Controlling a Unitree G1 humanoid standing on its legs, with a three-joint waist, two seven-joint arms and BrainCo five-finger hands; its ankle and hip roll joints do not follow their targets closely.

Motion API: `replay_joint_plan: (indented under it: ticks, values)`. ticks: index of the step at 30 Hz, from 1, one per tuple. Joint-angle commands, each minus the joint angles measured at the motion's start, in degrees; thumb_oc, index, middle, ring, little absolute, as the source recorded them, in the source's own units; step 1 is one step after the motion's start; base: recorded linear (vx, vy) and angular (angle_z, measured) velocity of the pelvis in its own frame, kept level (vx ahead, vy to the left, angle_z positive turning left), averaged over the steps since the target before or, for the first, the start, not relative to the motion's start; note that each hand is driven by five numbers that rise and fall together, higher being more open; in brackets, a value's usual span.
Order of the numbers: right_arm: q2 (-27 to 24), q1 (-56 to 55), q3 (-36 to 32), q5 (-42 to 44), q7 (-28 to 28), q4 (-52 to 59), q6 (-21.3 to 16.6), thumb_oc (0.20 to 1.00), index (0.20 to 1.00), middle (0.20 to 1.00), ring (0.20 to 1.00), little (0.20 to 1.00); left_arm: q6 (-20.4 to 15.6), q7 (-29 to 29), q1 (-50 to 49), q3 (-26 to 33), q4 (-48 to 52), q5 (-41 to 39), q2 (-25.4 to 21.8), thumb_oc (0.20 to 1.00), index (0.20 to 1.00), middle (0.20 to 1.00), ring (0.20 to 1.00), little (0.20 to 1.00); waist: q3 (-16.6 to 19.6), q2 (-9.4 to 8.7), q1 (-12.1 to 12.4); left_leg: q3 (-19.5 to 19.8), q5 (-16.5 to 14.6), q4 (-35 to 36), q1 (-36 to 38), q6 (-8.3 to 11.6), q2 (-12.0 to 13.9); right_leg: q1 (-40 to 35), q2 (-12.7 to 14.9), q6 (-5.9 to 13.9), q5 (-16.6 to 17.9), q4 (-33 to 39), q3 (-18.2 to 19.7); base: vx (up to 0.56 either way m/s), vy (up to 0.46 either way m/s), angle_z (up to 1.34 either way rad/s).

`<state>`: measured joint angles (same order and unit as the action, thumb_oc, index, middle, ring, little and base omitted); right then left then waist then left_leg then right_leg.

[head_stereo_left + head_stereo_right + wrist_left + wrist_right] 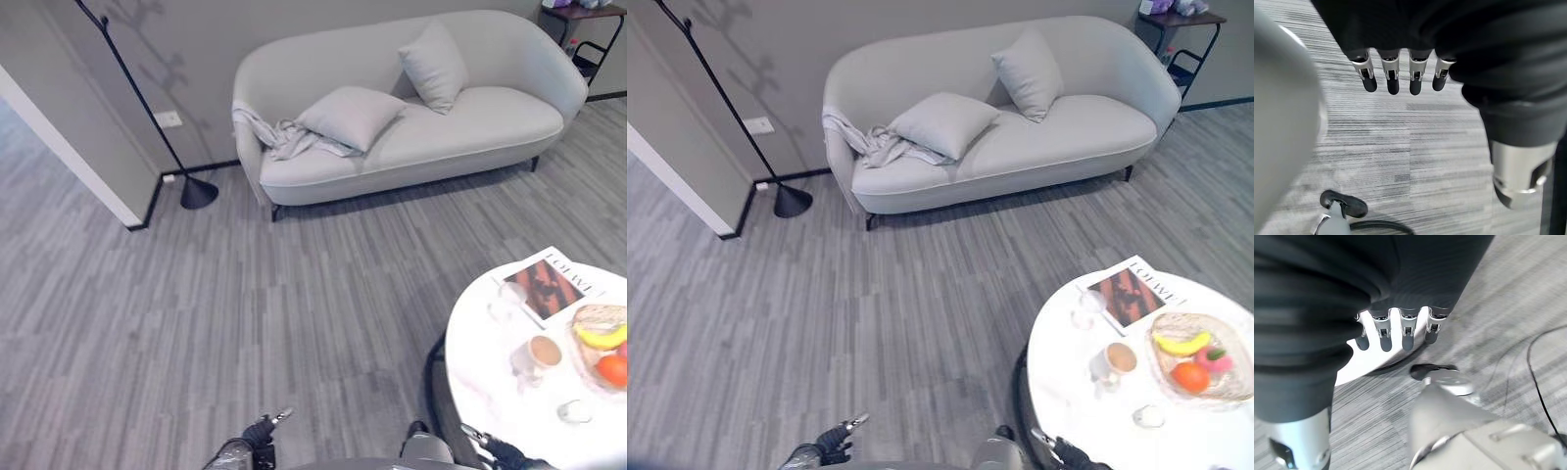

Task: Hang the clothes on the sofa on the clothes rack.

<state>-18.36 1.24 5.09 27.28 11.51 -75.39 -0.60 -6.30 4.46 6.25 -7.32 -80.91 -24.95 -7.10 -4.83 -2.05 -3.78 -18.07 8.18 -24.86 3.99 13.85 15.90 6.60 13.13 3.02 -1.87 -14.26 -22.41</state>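
Here the clothes point(279, 137) lie crumpled on the sofa point(490, 122) left end, far from both hands; left hand point(1396, 73) and right hand point(1400, 330) hang relaxed, holding nothing.

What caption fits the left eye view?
Pale grey garment draped over light grey sofa's arm, black floor-standing rack alongside.

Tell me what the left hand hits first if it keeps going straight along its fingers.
Probably just the grey plank floor: the left hand hangs with relaxed fingers aimed down at bare flooring, though depth is uncertain.
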Motion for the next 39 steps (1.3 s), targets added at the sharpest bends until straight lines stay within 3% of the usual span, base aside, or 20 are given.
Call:
replay_joint_plan:
  ticks: [1,2,3,5,9,12,14,17,18,19,20,21,22,25,26,29,31,35,36,39]
  values:
    - [-0.6,-1.4,2.5,-2.3,-0.3,-2.2,-1.6,1.0,1.0,1.0,1.0,1.0,-1.5,-0.4,0.6,-0.9,3.7,-2.9,-0.4,1.0,1.0,1.0,1.0,1.0,-0.9,-1.82,1.6,-15.3,-4.6,-13.1,0.1,-3.63,4.5,-7.3,-2.6,1.06,2.6,11.1,-1.9,0.08,-0.106,0.41]
    - [-0.6,-1.4,2.5,-2.3,-0.3,-2.2,-1.6,1.0,1.0,1.0,1.0,1.0,-1.5,-0.4,0.6,-0.9,3.7,-2.9,-0.4,1.0,1.0,1.0,1.0,1.0,-1.0,-1.8,1.6,-15.3,-4.6,-13.1,0.2,-3.62,4.5,-7.3,-2.7,1.05,2.6,11.1,-1.9,0.24,-0.124,0.34]
    - [-0.2,-2.1,4.0,-4.0,-0.7,-0.5,-2.4,1.0,1.0,1.0,1.0,1.0,-1.2,0.6,-1.1,0.4,3.6,-3.8,-0.7,1.0,1.0,1.0,1.0,1.0,0.1,-2.25,2.3,-17.0,-6.3,2.4,-2.9,-4.67,4.8,-10.5,-3.7,1.13,0.9,13.9,-4.8,0.3,-0.102,0.61]
    - [0.2,-2.1,4.1,-4.4,-1.1,-0.5,-2.4,1.0,1.0,1.0,1.0,1.0,-1.3,0.1,-1.0,1.2,3.9,-4.4,-1.1,1.0,1.0,1.0,1.0,1.0,1.0,-2.39,1.8,-15.8,-4.9,12.0,-5.4,-5.25,4.2,-10.7,-3.1,1.49,0.3,14.3,-5.5,0.29,-0.003,1.14]
    - [1.2,-1.2,5.3,-6.2,-1.8,-1.7,-2.4,1.0,1.0,1.0,1.0,1.0,-1.2,0.0,-1.7,5.9,3.3,-11.8,-0.7,1.0,1.0,1.0,1.0,1.0,0.4,-1.22,3.3,-10.6,3.8,26.6,-9.6,-4.13,6.1,-13.7,-4.5,1.53,-2.4,14.6,-4.7,0.35,0.05,0.37]
    - [2.5,-0.4,5.1,-6.5,-1.9,-3.0,-2.2,1.0,1.0,1.0,1.0,1.0,-0.7,0.1,-2.9,10.8,1.9,-19.9,0.6,1.0,1.0,1.0,1.0,1.0,0.3,-0.45,4.2,-10.5,5.4,29.2,-12.2,-3.34,8.8,-16.4,-4.3,2.28,-4.4,14.3,-3.6,0.48,0.073,-0.09]
    - [3.4,-0.2,5.5,-7.7,-1.6,-2.9,-2.3,1.0,1.0,1.0,1.0,1.0,0.6,1.1,-5.0,13.9,-0.3,-21.8,1.0,1.0,1.0,1.0,1.0,1.0,1.4,1.38,4.8,-12.3,5.4,28.7,-10.8,-3.32,8.9,-19.1,-4.7,3.12,-5.9,13.9,-1.7,0.5,0.104,-0.1]
    - [3.8,0.0,5.2,-8.0,-1.3,-2.9,-1.5,1.0,1.0,1.0,1.0,1.0,0.7,0.8,-4.9,15.2,-0.5,-24.1,0.2,1.0,1.0,1.0,1.0,1.0,1.4,1.15,6.2,-11.6,5.1,24.6,-12.8,-3.75,8.3,-21.7,-2.4,2.98,-8.0,11.1,-1.6,0.45,0.096,-0.31]
    - [4.5,0.1,5.0,-7.6,-1.1,-3.2,-1.5,1.0,1.0,1.0,1.0,1.0,0.7,0.4,-4.3,14.9,-1.1,-22.6,-0.5,1.0,1.0,1.0,1.0,1.0,1.5,0.45,6.4,-12.7,4.2,22.1,-13.6,-4.19,7.0,-21.3,-0.4,3.42,-7.5,7.4,-1.8,0.81,0.337,-0.19]
    - [5.1,0.5,5.0,-7.5,-1.7,-3.5,-1.7,1.0,1.0,1.0,1.0,1.0,0.3,-0.1,-3.1,12.8,-1.2,-19.0,-1.8,1.0,1.0,1.0,1.0,1.0,1.7,-0.5,5.8,-15.0,0.4,20.7,-12.0,-7.69,1.1,-17.5,5.1,5.12,-1.4,-4.4,-1.1,0.75,0.386,-0.14]
    - [5.2,0.7,5.6,-7.4,-1.8,-3.2,-1.9,1.0,1.0,1.0,1.0,1.0,0.3,0.0,-2.6,11.0,-0.9,-16.5,-2.3,1.0,1.0,1.0,1.0,1.0,1.6,-0.85,5.1,-15.6,-1.4,21.1,-10.9,-9.76,-2.0,-15.6,7.6,6.17,4.0,-9.1,-0.3,0.55,0.352,-0.06]
    - [5.2,0.7,5.6,-7.4,-1.8,-3.1,-1.9,1.0,1.0,1.0,1.0,1.0,0.3,0.0,-2.6,11.0,-0.9,-16.4,-2.3,1.0,1.0,1.0,1.0,1.0,1.6,-1.16,5.2,-15.8,-1.7,21.4,-10.8,-10.13,-2.6,-15.2,8.2,6.64,4.2,-9.5,0.1,0.47,0.457,0.28]
    - [5.0,1.3,6.2,-6.8,-2.1,-1.5,-2.4,1.0,1.0,1.0,1.0,1.0,-0.3,0.5,-1.6,5.5,0.8,-10.0,-3.0,1.0,1.0,1.0,1.0,1.0,1.1,0.3,3.3,-17.1,-4.9,24.4,-6.0,-14.13,-8.9,-8.1,12.4,8.32,11.9,-20.9,1.7,0.33,0.37,0.41]
    - [4.6,1.1,6.3,-6.1,-1.9,-0.7,-2.3,1.0,1.0,1.0,1.0,1.0,-0.9,0.2,-0.9,2.4,1.5,-6.0,-3.2,1.0,1.0,1.0,1.0,1.0,0.2,1.82,1.1,-17.3,-5.6,27.5,-2.5,-14.84,-11.5,-2.7,11.3,7.44,8.4,-22.8,2.9,0.35,0.25,-0.09]
    - [4.2,1.2,5.1,-4.1,-2.3,-0.6,-2.4,1.0,1.0,1.0,1.0,1.0,-1.4,-0.3,0.3,1.2,2.3,-4.9,-3.3,1.0,1.0,1.0,1.0,1.0,-0.4,2.53,-0.8,-17.3,-5.9,29.4,-0.3,-14.5,-12.5,0.3,8.1,6.58,5.0,-17.8,2.0,0.28,0.06,-0.3]
    - [3.7,1.1,3.5,-2.5,-3.1,-1.0,-2.8,1.0,1.0,1.0,1.0,1.0,-1.7,-0.3,1.3,0.2,2.9,-4.2,-3.1,1.0,1.0,1.0,1.0,1.0,-0.4,3.25,-2.3,-17.0,-6.8,29.8,0.8,-13.78,-12.3,1.5,5.7,5.78,3.6,-8.7,-0.6,0.23,-0.077,-0.19]
    - [3.5,0.7,2.5,-2.1,-3.6,-0.9,-2.9,1.0,1.0,1.0,1.0,1.0,-2.1,0.2,1.9,-0.3,3.0,-3.4,-2.2,1.0,1.0,1.0,1.0,1.0,0.0,2.29,-3.9,-17.0,-9.2,29.9,2.6,-12.92,-13.7,4.3,4.9,7.45,7.8,5.1,-0.8,0.31,-0.178,0.45]
    - [4.1,0.1,0.7,0.3,-2.6,-1.0,-1.9,1.0,1.0,1.0,1.0,1.0,-1.9,0.8,1.8,0.6,2.3,-3.4,-0.6,1.0,1.0,1.0,1.0,1.0,-0.4,1.47,-5.4,-16.6,-12.3,29.9,5.9,-12.19,-14.6,6.8,6.7,10.01,13.0,16.4,0.2,0.27,-0.156,0.15]
    - [4.1,0.1,0.8,0.4,-2.6,-1.0,-1.9,1.0,1.0,1.0,1.0,1.0,-2.0,0.9,1.8,0.6,2.3,-3.4,-0.6,1.0,1.0,1.0,1.0,1.0,-0.4,1.48,-5.4,-16.6,-12.4,29.9,6.0,-12.2,-14.6,6.7,6.7,10.03,13.1,16.5,0.2,0.49,-0.216,-0.11]
    - [3.9,-0.7,0.6,0.3,-1.5,-1.5,-1.4,1.0,1.0,1.0,1.0,1.0,-1.5,2.1,0.0,-0.6,1.3,-0.6,1.2,1.0,1.0,1.0,1.0,1.0,-0.2,1.07,-6.5,-14.6,-16.2,29.4,10.7,-13.03,-16.9,6.7,6.2,9.68,12.9,16.0,6.2,0.45,-0.153,0.17]
